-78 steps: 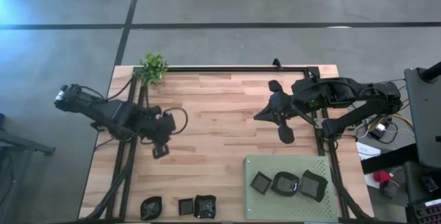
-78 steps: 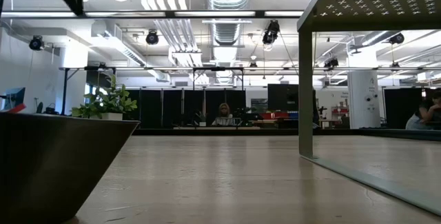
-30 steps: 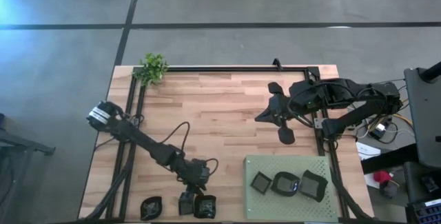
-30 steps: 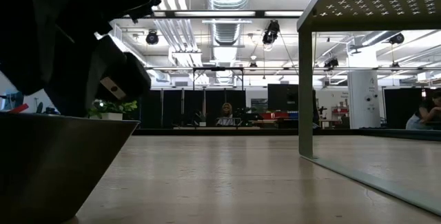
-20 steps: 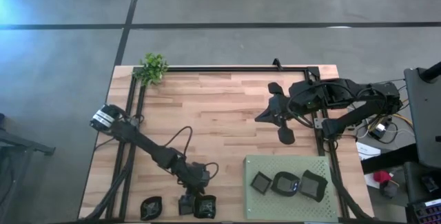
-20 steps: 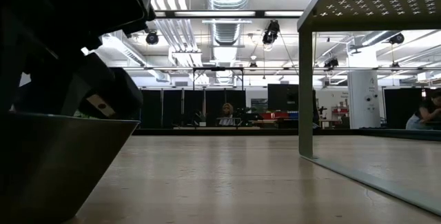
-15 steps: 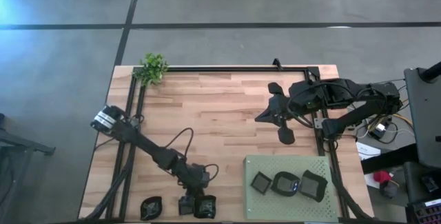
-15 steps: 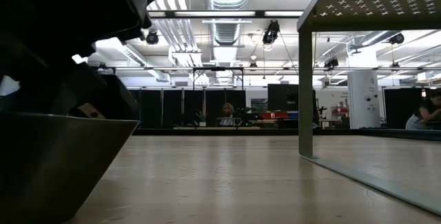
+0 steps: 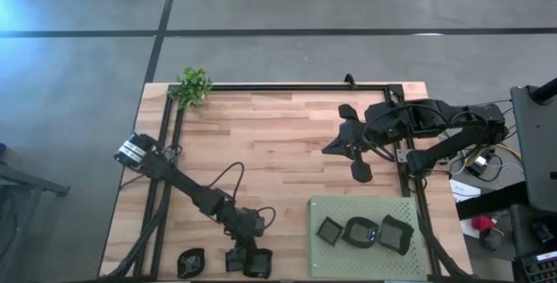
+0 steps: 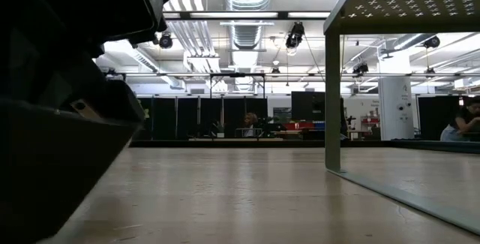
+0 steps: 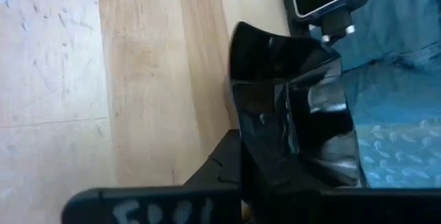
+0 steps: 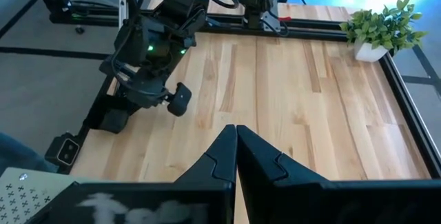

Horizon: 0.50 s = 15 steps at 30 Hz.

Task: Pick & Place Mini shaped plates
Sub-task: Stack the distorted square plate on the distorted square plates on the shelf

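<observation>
Left end effector (image 9: 255, 261) is at the near edge of the tabletop (image 9: 278, 144), clenched on a glossy black mini plate (image 11: 289, 110) (the wrist view shows the dish pinched by its rim, standing tilted above the wood). In the high view this held plate (image 9: 258, 263) sits just beside a square mini plate (image 9: 235, 259), with a leaf-like dark plate (image 9: 190, 261) a little further toward the left corner. The left arm stretches diagonally from its base at the left side of the tabletop. Three more mini plates lie in a row on the raised green stand (image 9: 365, 209): a square one (image 9: 329, 231), a rounded one (image 9: 359, 232) and another (image 9: 394, 233). Right end effector (image 12: 236, 141) waits high over the right rear of the tabletop, fingers pressed together on nothing. A small green plant (image 9: 193, 84) stands at the far left corner.
</observation>
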Tool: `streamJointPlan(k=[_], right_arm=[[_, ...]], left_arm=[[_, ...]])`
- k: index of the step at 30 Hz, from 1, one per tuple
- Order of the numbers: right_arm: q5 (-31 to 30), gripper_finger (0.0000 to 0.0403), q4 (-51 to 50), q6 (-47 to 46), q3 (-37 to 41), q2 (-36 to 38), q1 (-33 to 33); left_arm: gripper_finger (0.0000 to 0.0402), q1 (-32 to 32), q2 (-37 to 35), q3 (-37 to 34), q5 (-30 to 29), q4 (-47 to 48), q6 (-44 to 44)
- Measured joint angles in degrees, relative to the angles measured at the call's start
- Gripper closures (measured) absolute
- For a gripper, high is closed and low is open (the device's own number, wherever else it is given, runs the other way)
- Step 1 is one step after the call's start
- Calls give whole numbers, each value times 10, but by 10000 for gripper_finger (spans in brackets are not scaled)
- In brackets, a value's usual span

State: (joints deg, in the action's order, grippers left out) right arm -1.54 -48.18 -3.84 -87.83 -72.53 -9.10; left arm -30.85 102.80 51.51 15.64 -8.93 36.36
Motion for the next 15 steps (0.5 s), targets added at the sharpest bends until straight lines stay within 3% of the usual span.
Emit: streamJointPlan(k=[9,15], right_arm=[[0,394,5,1,0,0,0],[-1,394,6,10,0,0,0]], left_arm=[[401,10,-60,0,-2,45,33],[401,34,-142,0,-44,128,41]])
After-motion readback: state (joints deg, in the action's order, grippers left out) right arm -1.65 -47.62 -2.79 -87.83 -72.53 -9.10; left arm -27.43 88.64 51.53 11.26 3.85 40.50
